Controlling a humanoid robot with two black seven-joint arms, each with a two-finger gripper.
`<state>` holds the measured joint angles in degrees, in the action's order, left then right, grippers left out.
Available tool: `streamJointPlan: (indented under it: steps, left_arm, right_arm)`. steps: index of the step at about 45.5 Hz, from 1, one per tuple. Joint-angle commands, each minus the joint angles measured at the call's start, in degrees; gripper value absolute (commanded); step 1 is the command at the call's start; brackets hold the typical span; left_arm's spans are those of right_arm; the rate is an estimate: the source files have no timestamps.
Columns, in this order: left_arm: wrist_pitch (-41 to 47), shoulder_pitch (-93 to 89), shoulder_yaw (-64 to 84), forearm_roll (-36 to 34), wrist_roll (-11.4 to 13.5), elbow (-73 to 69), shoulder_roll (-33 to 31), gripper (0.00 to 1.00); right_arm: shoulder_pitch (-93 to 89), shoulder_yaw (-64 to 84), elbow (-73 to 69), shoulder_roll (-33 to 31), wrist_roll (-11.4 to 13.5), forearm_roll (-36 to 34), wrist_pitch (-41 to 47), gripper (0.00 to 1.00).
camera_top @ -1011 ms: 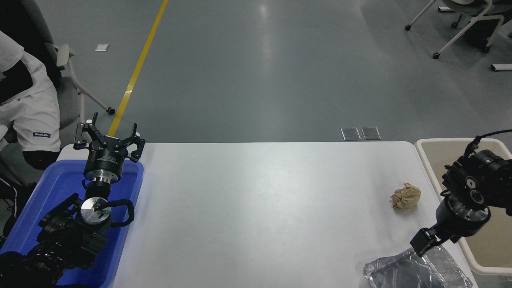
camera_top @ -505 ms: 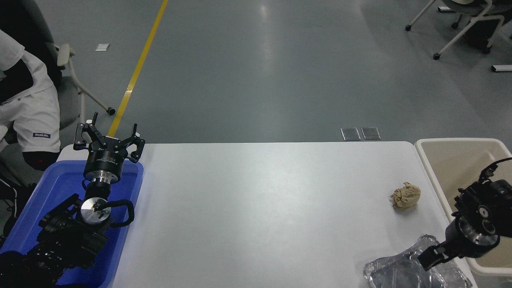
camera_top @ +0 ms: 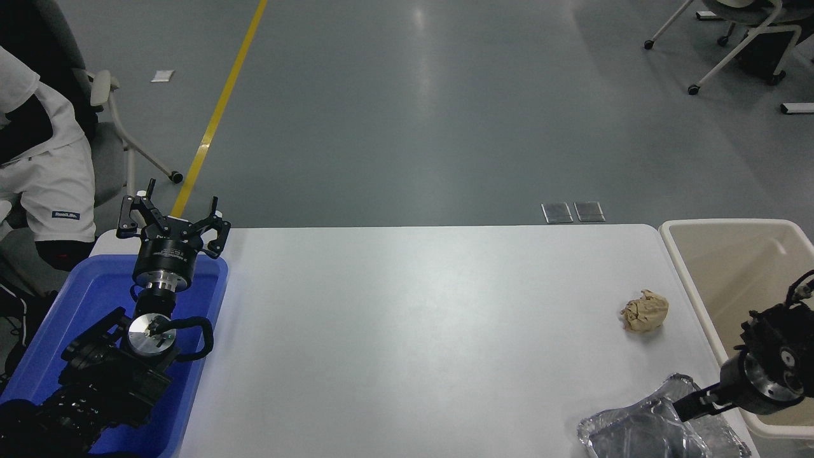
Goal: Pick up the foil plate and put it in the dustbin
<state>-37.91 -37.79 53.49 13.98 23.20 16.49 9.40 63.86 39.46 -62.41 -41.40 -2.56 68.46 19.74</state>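
The foil plate (camera_top: pixel 639 434), shiny silver and dented, lies at the table's front right corner, partly cut off by the picture's bottom edge. My right gripper (camera_top: pixel 690 407) comes in from the right edge and points down-left onto the plate's far right rim; its tip is at the foil, and whether it grips is hidden. The dustbin (camera_top: pixel 683 270), beige with a white rim, stands off the table's right end, behind the right wrist. My left gripper (camera_top: pixel 172 219) is open and empty, parked at the lower left.
A crumpled tan paper ball (camera_top: pixel 645 311) lies on the white table (camera_top: pixel 413 331) just beyond the foil plate. A blue tray (camera_top: pixel 76 299) sits under the left arm. A person in white sits at the far left (camera_top: pixel 38 172). Office chairs stand on the floor.
My right arm has moved right and toward the camera, sinking lower. Its gripper tip has slid from the plate's far edge to its right rim. The plate's far corner has come into view.
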Motion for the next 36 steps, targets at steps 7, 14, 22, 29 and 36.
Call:
streamJointPlan:
  steps: [7,14,22,29,36]
  left_arm:
    - [0.03,0.0,0.03,0.0,0.0,0.03,0.0,0.99]
    - [0.03,0.0,0.03,0.0,0.0,0.03,-0.17,0.99]
    - [0.03,0.0,-0.06,0.0,0.0,0.03,0.0,0.99]
    - [-0.05,0.0,0.03,0.0,0.0,0.03,0.0,0.99]
    - [-0.05,0.0,0.03,0.0,0.0,0.03,0.0,0.99]
  right_arm:
    - [-3.65,-0.96,1.32,0.62,0.27,-0.17,-7.25,0.96]
    - [-4.53,-0.96,1.59,0.62,0.36,-0.17,-9.28,0.95]
    - [-4.79,-0.96,1.68,0.62,0.45,-0.26,-9.37,0.94]
    - [-5.23,-0.96,1.68,0.18,1.94,-1.13,-9.2,0.67]
    - [-5.32,-0.35,1.59,0.18,7.56,-7.19,-8.58,0.23]
